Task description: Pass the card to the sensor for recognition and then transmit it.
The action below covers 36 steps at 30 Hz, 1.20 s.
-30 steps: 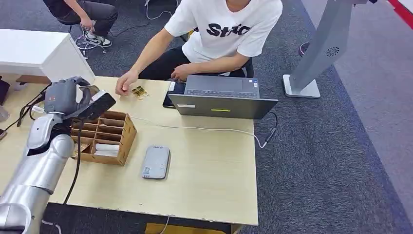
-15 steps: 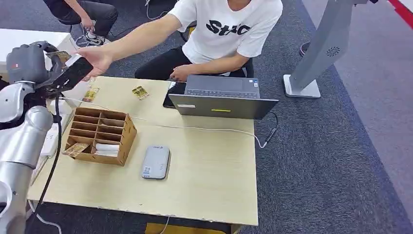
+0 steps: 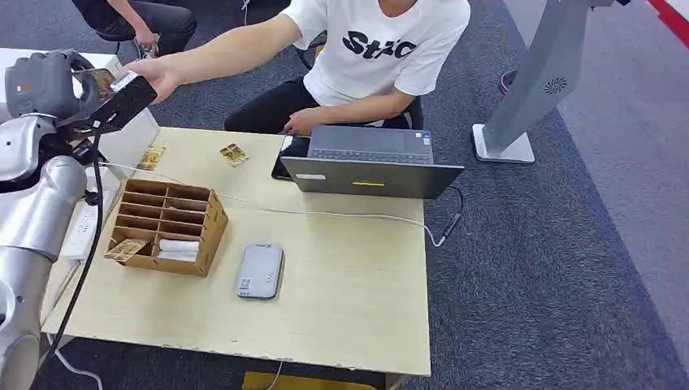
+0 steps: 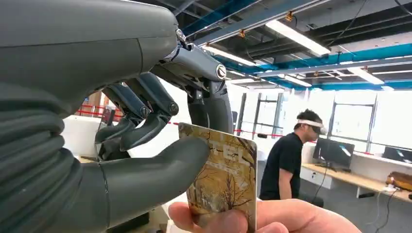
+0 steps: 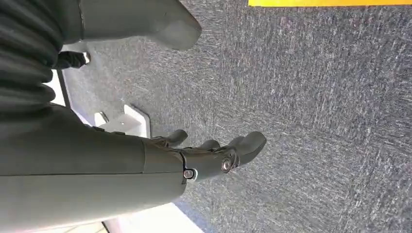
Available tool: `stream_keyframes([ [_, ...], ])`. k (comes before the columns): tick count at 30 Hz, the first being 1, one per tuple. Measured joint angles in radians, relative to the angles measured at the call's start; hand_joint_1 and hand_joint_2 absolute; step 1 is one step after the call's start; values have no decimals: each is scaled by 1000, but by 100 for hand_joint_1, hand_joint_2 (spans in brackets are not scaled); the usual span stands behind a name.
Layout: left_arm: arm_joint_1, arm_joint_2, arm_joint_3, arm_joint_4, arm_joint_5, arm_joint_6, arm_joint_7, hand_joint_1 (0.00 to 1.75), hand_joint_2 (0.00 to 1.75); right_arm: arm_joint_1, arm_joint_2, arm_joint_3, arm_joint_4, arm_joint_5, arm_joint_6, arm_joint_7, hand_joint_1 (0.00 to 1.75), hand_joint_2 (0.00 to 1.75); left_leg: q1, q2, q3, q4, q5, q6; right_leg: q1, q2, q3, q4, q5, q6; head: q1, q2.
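Pale wooden desk on dark carpet, catalogued left to right. At far left, the left hand is raised above the desk edge, clamped on the patterned card between thumb and fingers; the card is also gripped by a seated person's hand, judged a handover. Below are listed a power strip, a compartmented wooden box, the grey sensor, two loose cards and a laptop. No obstruction is noted. The right hand hangs over carpet, fingers apart, holding nothing.
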Motion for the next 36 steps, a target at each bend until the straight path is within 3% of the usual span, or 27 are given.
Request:
stream_keyframes([
  [5,-1,-7,0,7,20,3,-22,175,175,0,0,0,0,-1,0,0,0,175,0,0,0,0,0,0,0,0,0,0,0,0,0,0],
  [6,0,-10,1,7,48,10,-42,152,175,0,0,0,0,-4,0,0,0,175,0,0,0,0,0,0,0,0,0,0,0,0,0,0],
  [7,3,-18,5,5,82,13,-62,0,175,0,0,0,0,-8,-1,0,0,175,0,0,0,0,0,0,0,0,0,0,0,0,0,0],
  [13,89,-79,55,-165,299,30,-146,0,175,0,0,-1,0,-18,-1,-3,0,175,0,-1,-1,0,0,0,0,-1,0,0,0,0,0,0],
  [19,202,-109,55,-405,359,26,-164,0,175,0,4,-2,0,-26,0,-14,0,175,-1,0,0,0,0,0,0,0,0,0,0,0,0,0],
  [21,237,-109,55,-445,370,27,-164,0,175,0,4,-3,0,-29,0,-14,0,175,-1,0,0,0,0,0,0,0,0,0,0,0,0,0],
  [25,299,-105,55,-491,403,37,-179,0,175,0,4,-7,0,-34,-1,-14,0,175,0,0,0,0,0,-1,2,0,0,0,0,0,0,0],
  [30,374,-81,55,-497,396,94,-216,0,175,1,5,-10,0,-40,0,-18,0,175,0,1,1,-1,0,-1,2,1,0,1,0,-1,-1,0],
  [36,437,-58,60,-499,406,115,-231,0,175,0,5,-12,0,-45,0,-19,0,175,0,-1,-1,-1,0,-1,2,-2,1,1,-1,-1,0,0],
])
